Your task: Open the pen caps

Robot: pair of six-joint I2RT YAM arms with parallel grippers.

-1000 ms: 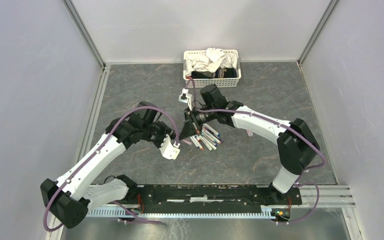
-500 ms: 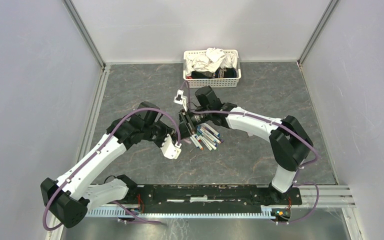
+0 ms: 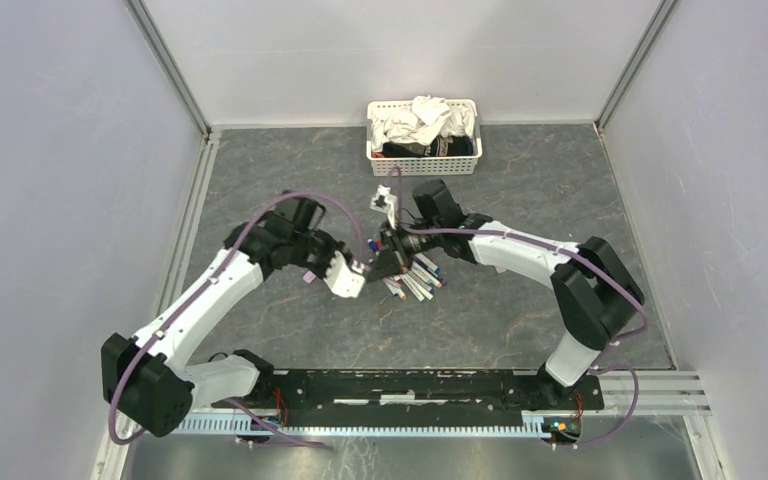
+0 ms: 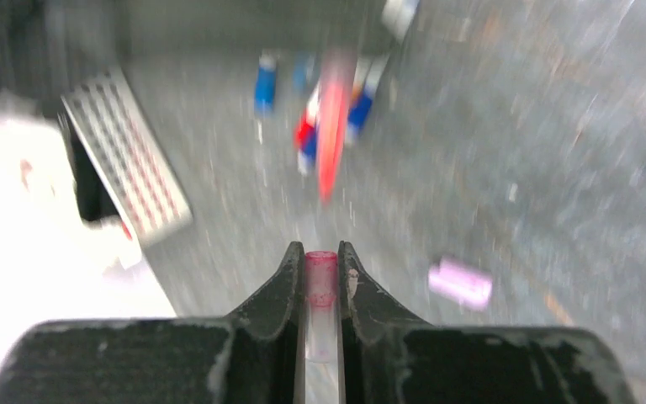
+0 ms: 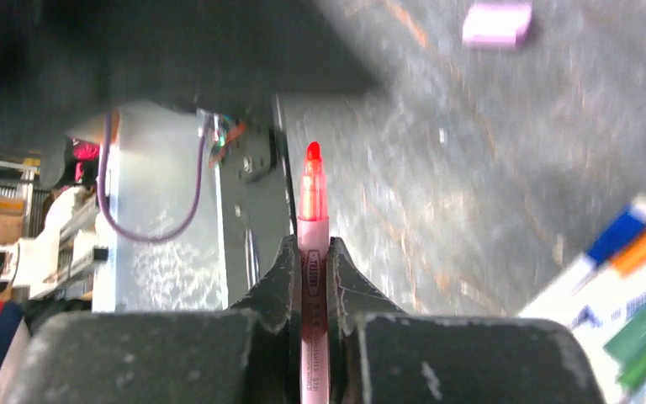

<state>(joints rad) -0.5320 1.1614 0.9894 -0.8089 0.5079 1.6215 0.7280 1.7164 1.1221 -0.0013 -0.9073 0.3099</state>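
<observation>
Cap (image 4: 320, 286) of pink plastic sat clamped in left gripper (image 4: 320, 257), right gripper (image 5: 311, 252) squeezed uncapped red-tipped pen (image 5: 311, 194), small pink block (image 4: 460, 283) lay loose on bench (image 4: 555, 168), more pens (image 3: 418, 277) heaped nearby.

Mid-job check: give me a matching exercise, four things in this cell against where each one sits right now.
Things:
1. small pink plastic cap
2. slim pink pen with a bare red tip
3. stubby lilac block
4. white slotted plastic basket

Places:
a. lying loose on the grey table
b. clamped in the right jaws
c. at the far edge, holding crumpled cloths
d. clamped in the left jaws

Pairs: 1-d, 2-b, 3-a, 4-c.
</observation>
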